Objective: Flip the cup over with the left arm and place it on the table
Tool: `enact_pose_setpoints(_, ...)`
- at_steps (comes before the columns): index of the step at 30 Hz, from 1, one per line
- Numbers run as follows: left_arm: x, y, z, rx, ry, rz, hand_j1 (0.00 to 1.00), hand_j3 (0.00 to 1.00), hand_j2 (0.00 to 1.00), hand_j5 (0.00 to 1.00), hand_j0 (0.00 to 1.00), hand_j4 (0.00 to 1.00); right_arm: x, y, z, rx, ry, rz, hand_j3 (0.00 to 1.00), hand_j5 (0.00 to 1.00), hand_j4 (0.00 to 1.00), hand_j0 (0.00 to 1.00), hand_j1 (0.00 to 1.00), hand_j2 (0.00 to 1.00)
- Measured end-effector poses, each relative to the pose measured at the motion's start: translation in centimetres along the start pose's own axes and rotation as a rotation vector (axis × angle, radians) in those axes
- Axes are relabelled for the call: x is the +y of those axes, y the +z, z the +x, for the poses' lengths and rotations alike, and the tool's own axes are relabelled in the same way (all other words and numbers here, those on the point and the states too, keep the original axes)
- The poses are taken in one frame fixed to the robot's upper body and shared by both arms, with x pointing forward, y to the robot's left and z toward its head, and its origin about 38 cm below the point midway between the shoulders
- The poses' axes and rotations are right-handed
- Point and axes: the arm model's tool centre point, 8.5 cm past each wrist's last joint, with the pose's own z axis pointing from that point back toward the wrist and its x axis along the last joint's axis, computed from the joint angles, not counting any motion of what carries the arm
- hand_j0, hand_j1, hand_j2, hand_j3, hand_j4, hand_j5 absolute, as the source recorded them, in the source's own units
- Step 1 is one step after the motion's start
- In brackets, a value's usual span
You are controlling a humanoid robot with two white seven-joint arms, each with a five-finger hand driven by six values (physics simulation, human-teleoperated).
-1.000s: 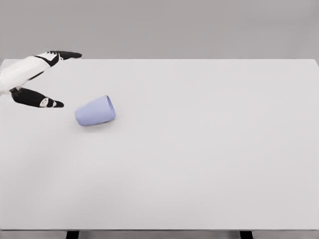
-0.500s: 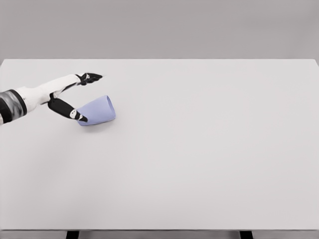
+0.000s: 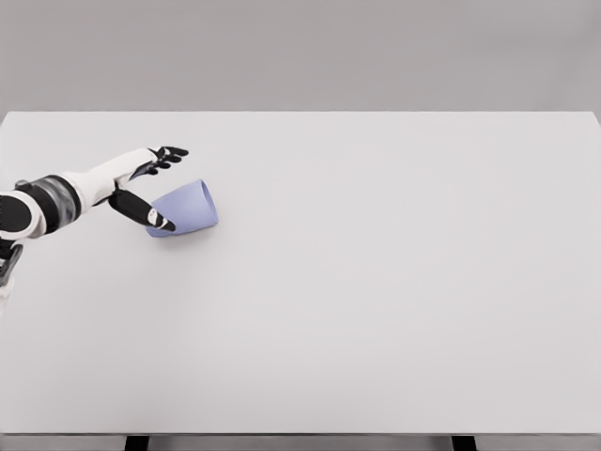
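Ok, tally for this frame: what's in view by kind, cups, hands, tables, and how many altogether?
Cups: 1, the lavender cup lying on its side.
Hands: 1, the left hand, fingers spread around the cup's near end, not closed on it.
Tables: 1, the white table.
Total: 3.

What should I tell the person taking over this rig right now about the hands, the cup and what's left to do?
Left robot hand: open around the narrow end of the cup, thumb in front, other fingers spread behind; no closed grasp yet.
Right robot hand: not in view.
Cup: light blue, lying on its side on the left part of the white table.
Done: the approach only.
Left: close on the cup, lift it, flip it, and place it on the table.
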Motion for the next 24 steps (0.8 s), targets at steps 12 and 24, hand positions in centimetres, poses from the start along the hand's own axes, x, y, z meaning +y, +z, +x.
enact_pose_setpoints(12, -0.6, -0.7, 0.1, 0.025, -0.015, 0.011, 1.0, 1.0, 1.0, 1.0, 1.0, 1.0, 0.0, 0.0, 0.0, 0.0, 0.0, 0.0, 1.0, 1.0, 1.0, 1.0, 1.0, 1.0)
enact_pose_setpoints(24, -1.7, -1.9, 0.8, 0.02, -0.019, -0.015, 1.0, 1.0, 1.0, 1.0, 1.0, 1.0, 0.0, 0.0, 0.0, 0.0, 0.0, 0.0, 1.0, 1.0, 1.0, 1.0, 1.0, 1.0)
